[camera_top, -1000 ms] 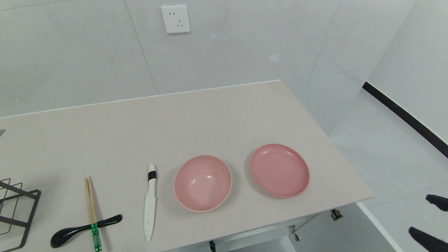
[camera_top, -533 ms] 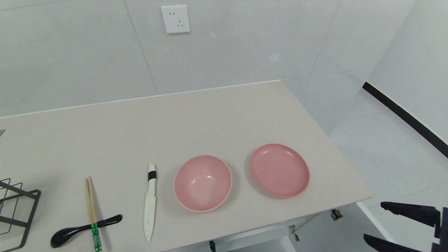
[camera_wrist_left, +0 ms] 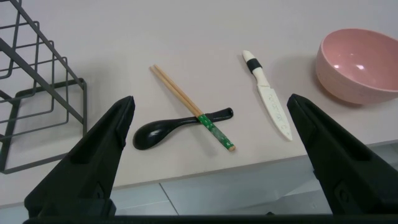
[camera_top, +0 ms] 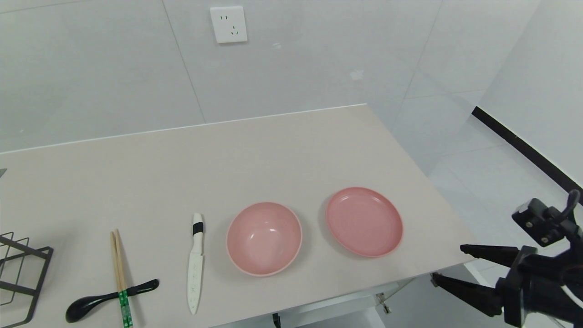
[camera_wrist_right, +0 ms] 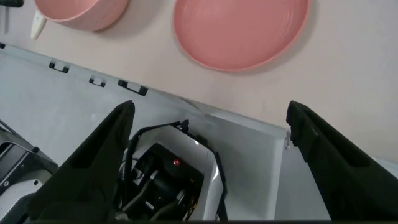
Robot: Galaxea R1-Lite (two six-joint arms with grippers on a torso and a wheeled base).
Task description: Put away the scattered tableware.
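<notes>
On the beige counter (camera_top: 227, 155) lie a pink bowl (camera_top: 264, 238), a pink plate (camera_top: 364, 221), a white knife (camera_top: 196, 262) with a black band, a pair of wooden chopsticks (camera_top: 120, 278) and a black spoon (camera_top: 109, 299) under them. My right gripper (camera_top: 448, 264) is open off the counter's right front corner, below and right of the plate (camera_wrist_right: 239, 28). My left gripper (camera_wrist_left: 211, 112) is open in front of the counter edge, with the spoon (camera_wrist_left: 177, 127), chopsticks (camera_wrist_left: 193, 107) and knife (camera_wrist_left: 268, 104) seen between its fingers and the bowl (camera_wrist_left: 360, 65) off to one side.
A black wire rack (camera_top: 18, 273) stands at the counter's left front corner, also seen in the left wrist view as the rack (camera_wrist_left: 34, 93). A white tiled wall with a socket (camera_top: 228, 24) rises behind the counter. White cabinet parts (camera_wrist_right: 205, 130) lie under the counter's front edge.
My right gripper has come in from the lower right edge of the head view, moving left and up toward the counter's right front corner. The tableware has not moved.
</notes>
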